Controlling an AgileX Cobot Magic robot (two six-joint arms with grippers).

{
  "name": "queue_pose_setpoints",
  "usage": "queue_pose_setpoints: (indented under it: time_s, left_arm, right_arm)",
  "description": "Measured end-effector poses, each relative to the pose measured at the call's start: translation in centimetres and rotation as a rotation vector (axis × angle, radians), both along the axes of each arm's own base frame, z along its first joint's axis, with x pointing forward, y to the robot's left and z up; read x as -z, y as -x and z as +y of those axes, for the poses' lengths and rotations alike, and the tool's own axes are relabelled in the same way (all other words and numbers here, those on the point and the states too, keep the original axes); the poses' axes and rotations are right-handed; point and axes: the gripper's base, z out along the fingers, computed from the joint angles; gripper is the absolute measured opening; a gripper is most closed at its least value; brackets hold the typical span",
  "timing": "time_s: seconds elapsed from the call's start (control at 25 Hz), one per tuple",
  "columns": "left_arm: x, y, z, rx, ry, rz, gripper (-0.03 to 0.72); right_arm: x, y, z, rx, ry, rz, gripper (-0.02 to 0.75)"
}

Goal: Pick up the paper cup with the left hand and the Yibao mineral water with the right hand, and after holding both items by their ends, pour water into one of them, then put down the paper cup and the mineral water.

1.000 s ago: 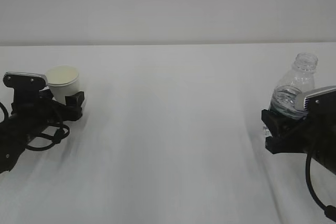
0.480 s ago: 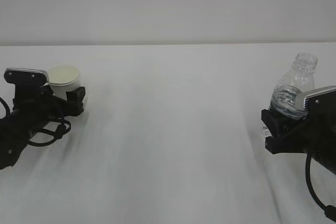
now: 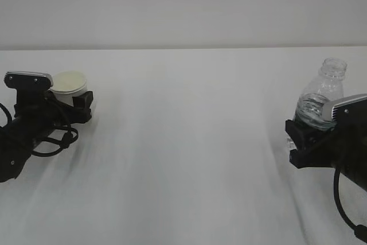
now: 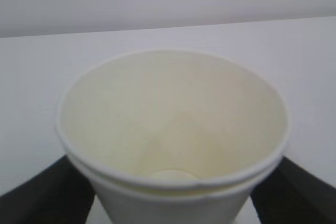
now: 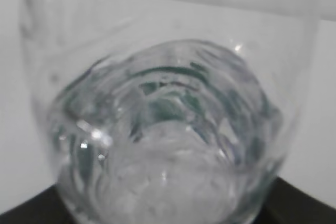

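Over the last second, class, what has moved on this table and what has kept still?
The left tool rose slightly around the paper cup, not yet gripping it. The right tool and its bottle stayed put.

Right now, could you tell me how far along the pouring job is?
Done: only the bottle is grasped, the left end effector open around the paper cup, the right end effector around the Yibao mineral water. Now: both sit low, far apart at opposite sides of the table. The cup looks dry inside, so pouring seems undone, though I cannot be sure. Left: grasping the cup, pouring, then releasing both.
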Motion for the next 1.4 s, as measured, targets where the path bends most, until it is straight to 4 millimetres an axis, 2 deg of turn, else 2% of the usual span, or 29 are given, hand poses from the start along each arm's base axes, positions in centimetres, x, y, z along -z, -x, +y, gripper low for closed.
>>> queue_pose_setpoints:
  time_s: [0.36, 0.64, 0.92, 1.16, 1.4]
  left_arm:
    - [0.00, -0.03, 0.20, -0.023, 0.005, 0.001, 0.634]
    - [0.00, -0.03, 0.22, -0.026, 0.006, 0.001, 0.559]
    - [0.00, -0.03, 0.22, -0.026, 0.006, 0.001, 0.550]
    - [-0.02, -0.04, 0.22, -0.026, 0.006, -0.001, 0.493]
    - [-0.03, -0.02, 0.11, -0.013, 0.003, -0.003, 0.484]
  right_arm:
    - [0.00, 0.00, 0.00, 0.000, 0.000, 0.000, 0.415]
    - [0.00, 0.00, 0.00, 0.000, 0.000, 0.000, 0.414]
    - [0.00, 0.00, 0.00, 0.000, 0.000, 0.000, 0.414]
    - [0.00, 0.00, 0.00, 0.000, 0.000, 0.000, 0.414]
    - [0.00, 0.00, 0.00, 0.000, 0.000, 0.000, 0.414]
